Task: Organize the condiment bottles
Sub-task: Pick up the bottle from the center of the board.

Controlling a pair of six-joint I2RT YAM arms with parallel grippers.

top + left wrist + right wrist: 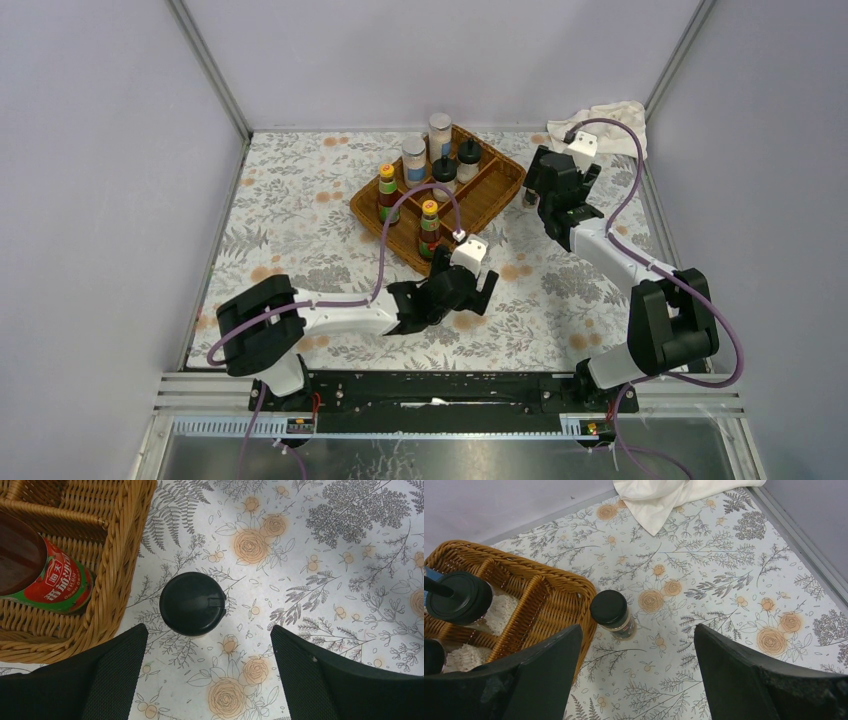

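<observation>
2 pincers, both mine, hang with jaws apart and nothing between them over the flowered table cloth (300,230).

Brown wicker tray (508,190): lies ahead and to the left of my left pincer (482,300) and directly left of my right pincer (545,200). It is divided into compartments.

White rag (610,118): crumpled in the corner beyond my right pincer.

Sauce bottles, 2, red-labelled and yellow-capped: both upright in the tray. The nearer (430,228) stands just ahead of my left pincer, and the other (387,193) is farther off to its left. In the left wrist view 1 of them (50,580) shows inside the tray wall, left of my left finger (100,680).

Shakers, 2, white with blue labels (414,160) (440,135): upright in the tray, beyond the sauce bottles.

Black-topped bottles, 2 (444,168) (468,155): upright in the tray on the side toward my right pincer.

Black-lidded spice jars, 2, both outside the tray on the cloth. 1 (192,603) stands upright just ahead of my left pincer's open gap, close beside the tray's wall. The other (611,611) stands upright just ahead of my right pincer's left finger (534,680), right beside the tray's corner.
</observation>
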